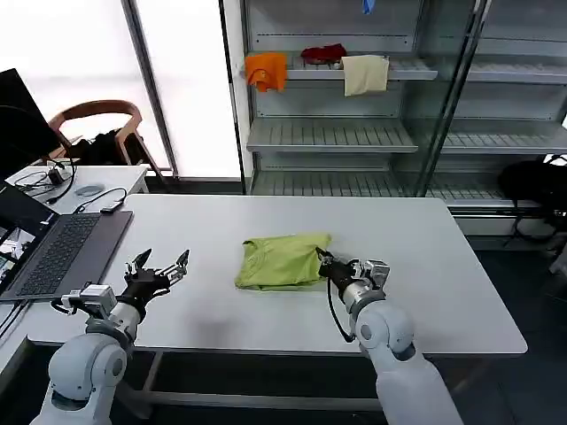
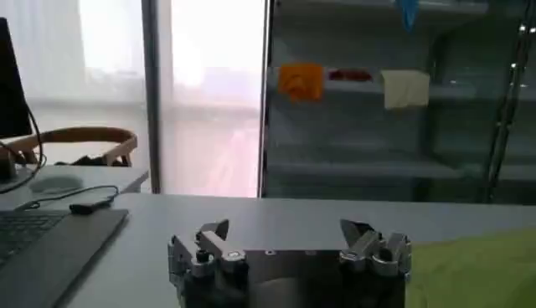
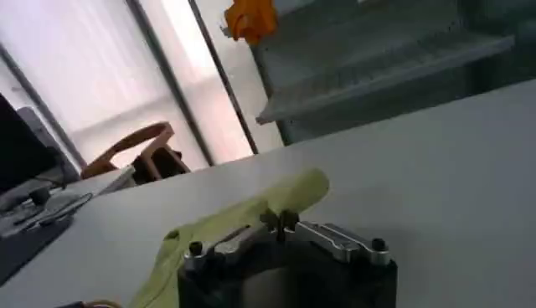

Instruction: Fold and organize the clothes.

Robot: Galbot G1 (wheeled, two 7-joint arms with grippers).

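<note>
White table [image 1: 443, 266] holds green T-shirt [image 1: 279, 261], right end effector [image 1: 324, 259] pinching it.

We see the lime-green T-shirt [image 1: 282, 260] folded into a compact, slightly rumpled bundle, lying flat, its right edge pinched in the right gripper [image 1: 324, 262], well apart from the left gripper [image 1: 161, 264].

No legible text, labels or nos. anywhere in view.

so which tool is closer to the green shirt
Right. The right tool is shut on the green shirt's right edge. The left tool is open above the table, apart from the shirt on its left.
</note>
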